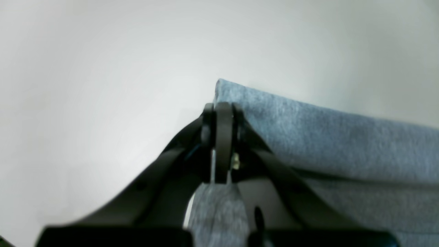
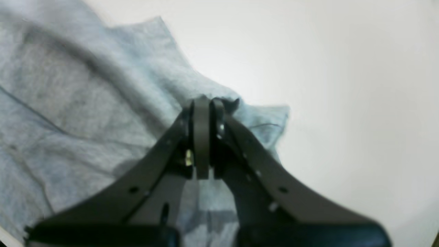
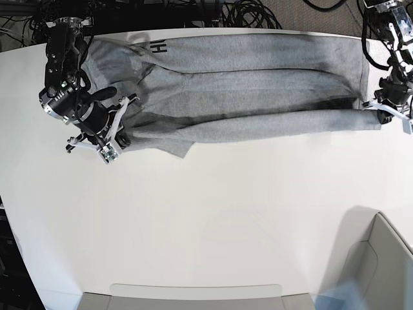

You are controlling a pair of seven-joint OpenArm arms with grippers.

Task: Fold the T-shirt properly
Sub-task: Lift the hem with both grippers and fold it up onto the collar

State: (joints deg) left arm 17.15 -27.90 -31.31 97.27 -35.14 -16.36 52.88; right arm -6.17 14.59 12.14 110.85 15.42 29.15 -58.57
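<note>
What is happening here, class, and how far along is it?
A two-armed robot is folding a grey shirt on a white table. Its left gripper and right gripper are both shut on the cloth, one near each end of the shirt's near edge, and that edge looks lifted between them. The far part lies spread out, so the fold is not finished.

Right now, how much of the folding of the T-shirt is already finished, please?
Partly done: the T-shirt already lies in long layers across the table. In hand: the left claw and the right claw both pinch its near edge, which looks lifted between them. Left: that edge must be laid down, and the wide strip probably made shorter.
</note>
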